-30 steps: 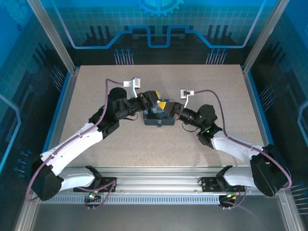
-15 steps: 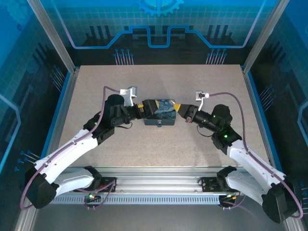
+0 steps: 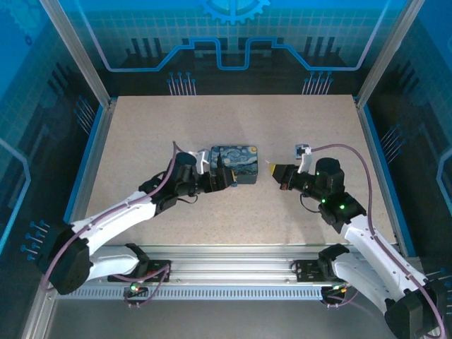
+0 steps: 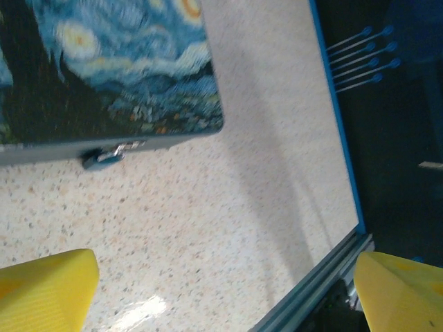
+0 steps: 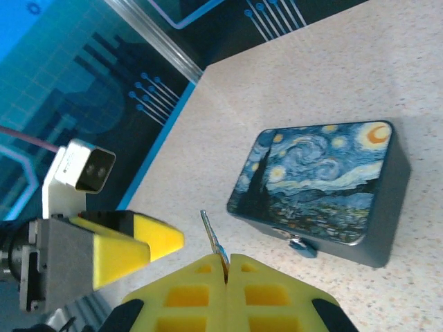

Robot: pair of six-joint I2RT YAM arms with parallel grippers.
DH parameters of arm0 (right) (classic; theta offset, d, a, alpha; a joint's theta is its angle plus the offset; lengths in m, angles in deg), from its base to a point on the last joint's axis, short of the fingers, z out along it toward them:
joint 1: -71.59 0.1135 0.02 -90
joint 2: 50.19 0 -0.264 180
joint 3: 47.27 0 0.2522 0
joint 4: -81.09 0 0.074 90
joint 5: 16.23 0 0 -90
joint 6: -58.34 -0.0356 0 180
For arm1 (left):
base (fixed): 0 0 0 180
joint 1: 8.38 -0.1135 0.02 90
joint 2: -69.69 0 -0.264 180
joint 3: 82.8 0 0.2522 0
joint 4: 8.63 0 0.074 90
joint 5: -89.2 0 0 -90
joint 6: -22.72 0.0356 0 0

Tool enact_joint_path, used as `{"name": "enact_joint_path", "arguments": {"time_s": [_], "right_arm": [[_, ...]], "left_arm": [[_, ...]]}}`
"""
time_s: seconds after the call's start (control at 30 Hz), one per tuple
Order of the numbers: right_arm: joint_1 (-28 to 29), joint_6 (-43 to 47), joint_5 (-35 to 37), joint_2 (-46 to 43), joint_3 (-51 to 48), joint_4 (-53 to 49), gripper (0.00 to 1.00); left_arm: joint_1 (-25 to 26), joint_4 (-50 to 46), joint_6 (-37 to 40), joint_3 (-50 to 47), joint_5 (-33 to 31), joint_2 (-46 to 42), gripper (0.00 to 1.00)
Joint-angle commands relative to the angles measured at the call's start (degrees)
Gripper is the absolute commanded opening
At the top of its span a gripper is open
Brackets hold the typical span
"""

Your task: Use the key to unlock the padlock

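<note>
A box (image 3: pixel 236 161) printed with a starry night painting lies flat mid-table. On its front wall sits a small bluish lock, the padlock (image 5: pixel 299 245), blurred in the left wrist view (image 4: pixel 104 158). My right gripper (image 5: pixel 226 261) is shut on a thin silver key (image 5: pixel 213 238) whose blade points up and away. It hovers right of the box (image 3: pixel 274 169), apart from it. My left gripper (image 3: pixel 222 176) stands open at the box's near-left corner, its yellow fingertips (image 4: pixel 43 289) wide apart over bare table with nothing between them.
The speckled tabletop (image 3: pixel 296 127) is ringed by a blue rim and aluminium posts (image 3: pixel 78 56). The left arm's yellow finger (image 5: pixel 142 242) and white wrist camera (image 5: pixel 83 169) lie left of the key. Cables loop over both arms.
The left gripper has opened wide and dropped to the box's near-left corner. The right gripper, still shut on the key, has drawn back to the right.
</note>
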Motion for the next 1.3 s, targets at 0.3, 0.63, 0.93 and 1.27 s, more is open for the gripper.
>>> {"name": "enact_joint_path", "arguments": {"time_s": [0.3,0.63,0.93,1.27], "right_arm": [[-3.17,10.39,6.89,20.97,12.05,-1.4,0.0],[-5.34,13.43,6.61,44.44,32.0,-3.1,0.0],[-5.24,14.07,5.51,60.78,46.71,-8.11,0.0],[-4.02,15.07,3.61,71.82,54.69,-13.11,0.0]], "left_arm": [[5.06,13.78,4.45,-3.73,-5.94,12.15,0.99],[6.79,34.87,11.14,-7.52,-12.23,20.58,0.99],[8.03,41.28,16.41,-5.67,-16.95,28.06,0.99],[8.89,48.66,19.01,-3.34,-18.5,36.28,0.99]]}}
